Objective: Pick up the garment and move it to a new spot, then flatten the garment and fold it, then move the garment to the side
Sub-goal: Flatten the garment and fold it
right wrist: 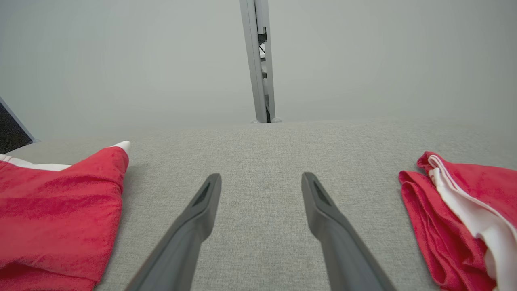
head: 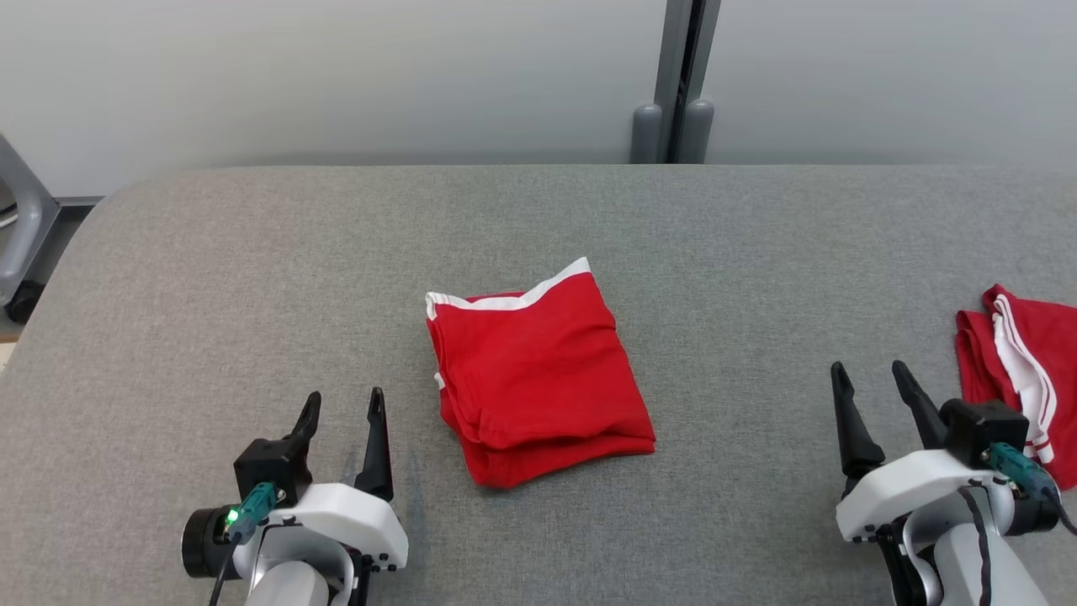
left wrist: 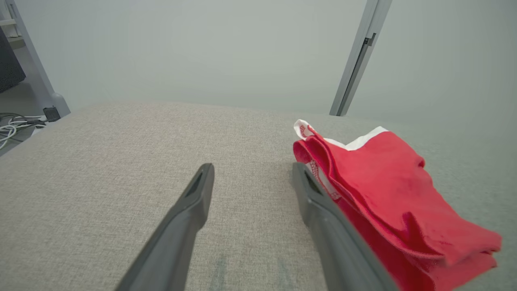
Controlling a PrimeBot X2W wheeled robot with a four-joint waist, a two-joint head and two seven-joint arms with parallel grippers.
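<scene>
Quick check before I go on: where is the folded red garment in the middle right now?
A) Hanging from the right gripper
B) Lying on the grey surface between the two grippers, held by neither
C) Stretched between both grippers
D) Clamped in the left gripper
B: the folded garment lies on the grey surface, while the left gripper and right gripper sit open and empty on either side.

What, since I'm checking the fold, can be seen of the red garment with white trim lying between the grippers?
The folded red garment looks like soft knit cloth, stacked in several layers into a rough rectangle, with a white band along its far edge and white trim peeking out at its left side. Its top is slightly rumpled. It lies flat on the grey fabric surface, between the open left gripper and open right gripper; neither touches it.
</scene>
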